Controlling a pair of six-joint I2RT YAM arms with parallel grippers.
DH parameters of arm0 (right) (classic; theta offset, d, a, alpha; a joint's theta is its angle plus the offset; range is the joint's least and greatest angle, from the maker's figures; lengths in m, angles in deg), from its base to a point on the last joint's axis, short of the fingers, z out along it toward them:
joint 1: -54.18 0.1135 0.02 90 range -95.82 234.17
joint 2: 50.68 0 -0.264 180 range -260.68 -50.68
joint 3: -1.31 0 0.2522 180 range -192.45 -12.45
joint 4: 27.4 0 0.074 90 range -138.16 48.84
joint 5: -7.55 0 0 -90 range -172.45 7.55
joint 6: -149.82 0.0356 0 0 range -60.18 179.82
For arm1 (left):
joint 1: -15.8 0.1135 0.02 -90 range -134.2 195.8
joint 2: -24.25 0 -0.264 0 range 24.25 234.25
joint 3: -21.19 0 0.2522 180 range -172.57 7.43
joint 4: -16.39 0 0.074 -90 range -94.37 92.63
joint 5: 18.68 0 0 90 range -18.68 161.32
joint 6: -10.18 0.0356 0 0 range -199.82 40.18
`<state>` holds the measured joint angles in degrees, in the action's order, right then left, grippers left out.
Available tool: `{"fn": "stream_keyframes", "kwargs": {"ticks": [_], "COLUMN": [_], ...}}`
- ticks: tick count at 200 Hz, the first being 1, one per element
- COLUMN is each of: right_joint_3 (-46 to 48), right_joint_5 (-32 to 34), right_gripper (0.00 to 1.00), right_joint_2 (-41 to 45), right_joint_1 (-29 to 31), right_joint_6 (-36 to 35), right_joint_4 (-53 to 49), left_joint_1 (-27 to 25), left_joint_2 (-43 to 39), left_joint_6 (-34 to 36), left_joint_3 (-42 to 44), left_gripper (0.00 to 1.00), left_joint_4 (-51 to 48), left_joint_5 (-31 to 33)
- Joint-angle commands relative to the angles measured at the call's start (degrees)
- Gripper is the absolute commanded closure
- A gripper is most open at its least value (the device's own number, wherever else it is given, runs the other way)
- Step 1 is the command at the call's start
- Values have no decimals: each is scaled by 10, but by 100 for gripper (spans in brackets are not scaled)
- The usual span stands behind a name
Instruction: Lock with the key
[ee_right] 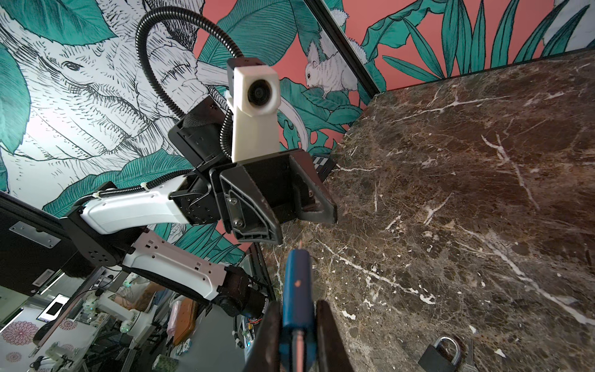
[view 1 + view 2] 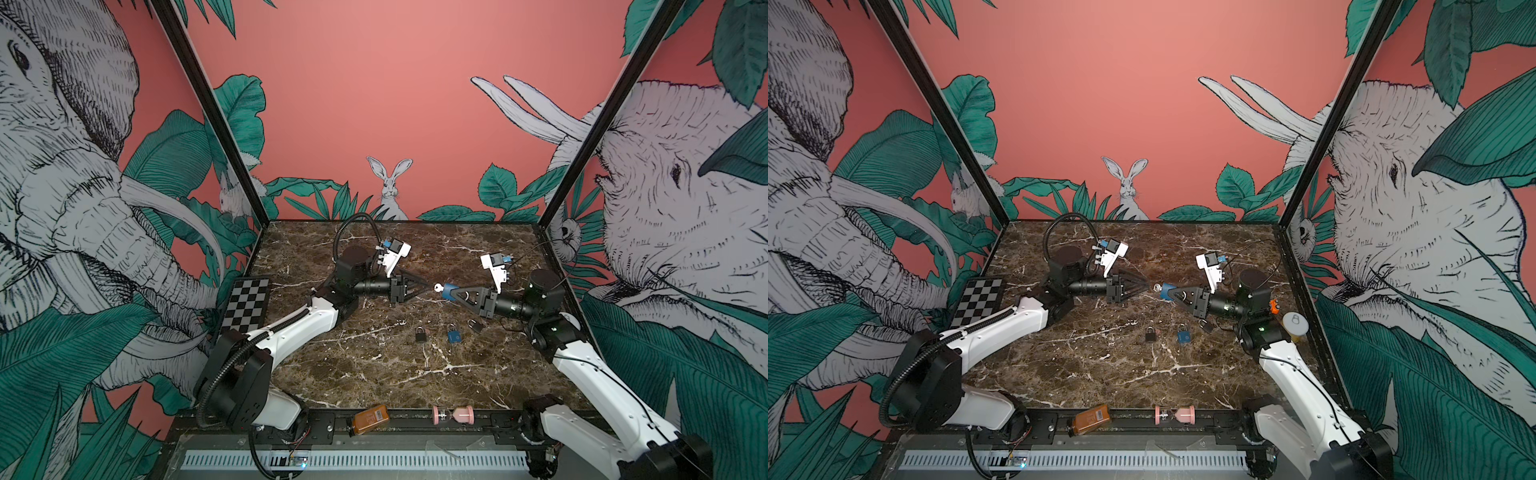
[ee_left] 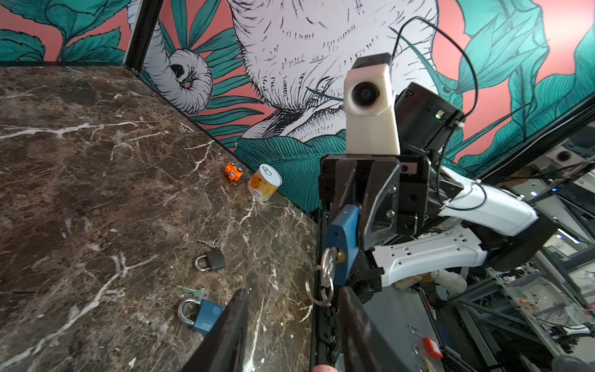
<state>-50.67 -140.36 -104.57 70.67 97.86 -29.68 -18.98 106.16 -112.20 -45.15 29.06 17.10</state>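
At the near edge, an amber bottle and a pink hourglass are seen lying on the black front rail. Farther in, three padlocks are laid on the marble table: a black padlock, a second blue padlock just beside it, and another black padlock a little to the right. In the left wrist view a small key is seen lying next to each of the two that are visible there. A yellow can and an orange toy car are placed by the right wall.

Above the table's middle, the blue padlock is held off the surface by the right gripper, whose fingers are clamped on its two flat sides. The silver key is seated in the keyhole at the padlock's base, pointing toward the left arm, and a key ring is hung from it.

The left gripper is held level, facing the right one, with its fingers parted and nothing held between them. Its tips are placed just beside the key; contact cannot be told.

A checkerboard is laid by the left wall.
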Motion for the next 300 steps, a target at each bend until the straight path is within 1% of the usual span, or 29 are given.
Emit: {"fn": "stream_keyframes", "kwargs": {"ticks": [1,18,33,69,117,124,138,163,180,201,273,283,300], "right_joint_3": [-8,-9,-8,2,0,1,1,2,0,-5,-6,-7,-8], "right_joint_5": [-16,-16,-15,-12,-12,-12,-9,-2,2,8,19,18,16], "right_gripper": [100,100,100,100,100,100,100,100,100,100,100,100,100], "right_joint_2": [9,11,11,13,5,3,1,1,0,0,7,8,11], "right_joint_1": [3,3,4,5,13,14,16,16,16,17,15,16,14], "right_joint_6": [3,4,6,24,23,23,22,19,17,10,0,-3,-6], "right_joint_4": [50,48,46,65,66,66,66,67,66,56,43,39,38], "left_joint_1": [1,-1,-6,-12,-13,-13,-16,-23,-29,-36,-39,-38,-38], "left_joint_2": [2,9,18,30,51,53,57,63,66,66,46,44,41], "left_joint_6": [-31,-51,-72,-76,-95,-98,-101,-103,-94,-77,-43,-43,-40], "left_joint_3": [-16,-17,-17,-18,-28,-29,-33,-39,-42,-45,-31,-28,-25], "left_gripper": [59,63,64,67,71,74,84,89,89,86,86,83,75], "left_joint_4": [59,82,115,123,147,149,151,149,139,117,65,66,67], "left_joint_5": [-31,-50,-67,-70,-80,-81,-86,-98,-107,-109,-126,-129,-133]}}
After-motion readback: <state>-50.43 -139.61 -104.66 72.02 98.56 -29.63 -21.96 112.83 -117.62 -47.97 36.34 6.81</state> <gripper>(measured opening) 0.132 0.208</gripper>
